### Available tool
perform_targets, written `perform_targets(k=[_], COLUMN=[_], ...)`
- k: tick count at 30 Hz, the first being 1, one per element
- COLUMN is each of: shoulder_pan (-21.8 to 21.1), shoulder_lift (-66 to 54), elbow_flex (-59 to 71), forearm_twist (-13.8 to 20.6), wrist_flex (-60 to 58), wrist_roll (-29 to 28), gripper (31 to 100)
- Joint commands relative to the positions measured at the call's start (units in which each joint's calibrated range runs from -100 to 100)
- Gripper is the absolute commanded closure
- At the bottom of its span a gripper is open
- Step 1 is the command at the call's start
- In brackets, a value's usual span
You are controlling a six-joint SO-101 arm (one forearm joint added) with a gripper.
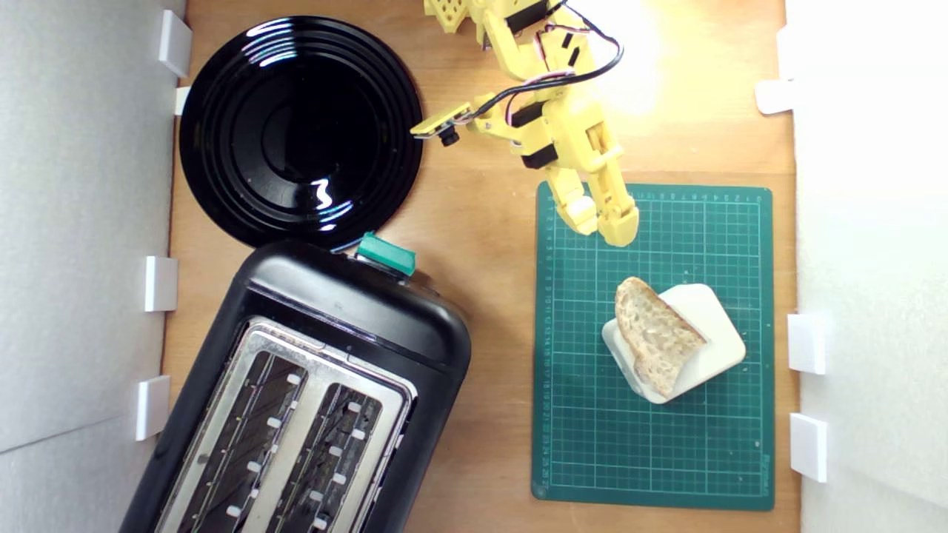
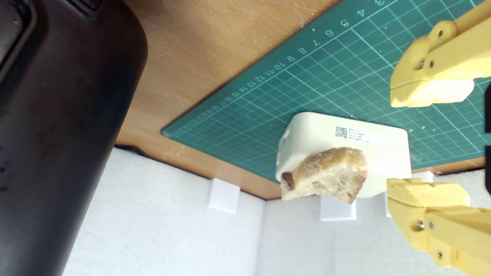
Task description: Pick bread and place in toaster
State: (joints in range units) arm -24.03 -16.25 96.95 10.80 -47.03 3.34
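1. We see the pincer [image 1: 606, 222] above the mat's [image 1: 585, 444] top-left corner in the exterior view, tips pointing toward the bread [image 1: 655, 337].
2. In the wrist view the pincer [image 2: 429, 145] has its jaws apart with a wide gap and nothing between them.
3. The bread lies on the white block [image 1: 715, 326], which sits on the mat. In the exterior view the slice covers the block's left part and overhangs its left edge.
4. In the wrist view the bread [image 2: 326, 176] leans over the near edge of the block [image 2: 345, 134], crust up, holey crumb facing the camera. Bread and pincer are apart, no contact.
5. The block carries a small label with a QR code on its side face in the wrist view.
6. The toaster [image 1: 355, 311] stands on the tabletop [image 1: 489, 222] at the exterior view's lower left, well apart from the mat, angled. Both slots look empty, wire guides visible. The green lever [image 1: 385, 254] is at the end nearest the plate [image 1: 300, 129].
7. The plate sits at the exterior view's upper left, its rim just beside the toaster's lever end.
8. In the wrist view we only get the toaster's [image 2: 57, 115] black side wall, with the mat [image 2: 307, 76] beyond it.
9. White walls with small white brackets edge the tabletop on both sides.
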Motion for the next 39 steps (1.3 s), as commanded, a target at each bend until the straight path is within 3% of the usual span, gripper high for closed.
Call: perform_targets(k=[1, 14, 22, 39], shoulder_pan=[0.0, -0.2, -0.1, -0.4], shoulder_lift=[-0.2, 8.3, 16.8, 24.6], elbow_flex=[-0.9, -9.5, -11.3, -19.5], forearm_twist=[0.1, 0.0, 0.0, -0.1], wrist_flex=[-2.1, -2.7, -13.5, -13.9], wrist_roll=[-0.2, -3.1, -2.9, -2.8], gripper=[43.9, 43.3, 41.3, 41.1])
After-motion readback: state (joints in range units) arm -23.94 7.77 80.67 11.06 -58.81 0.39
